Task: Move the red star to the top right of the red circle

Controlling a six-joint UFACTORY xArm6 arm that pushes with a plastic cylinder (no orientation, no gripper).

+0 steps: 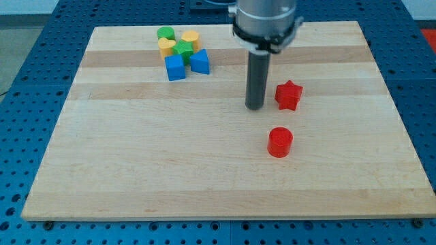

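Observation:
The red star point(288, 94) lies on the wooden board point(136, 163), right of centre. The red circle point(280, 142), a short cylinder, stands below it and slightly to its left. My tip point(255, 106) rests on the board just left of the red star, a small gap apart from it, and above and left of the red circle. The rod rises straight up from the tip to the arm at the view's top.
A cluster of blocks sits near the board's top left: a green cylinder point(165, 33), a yellow cylinder point(190, 37), a yellow heart point(166, 46), a green star point(183, 48), a blue cube point(175, 67) and a blue block point(199, 62).

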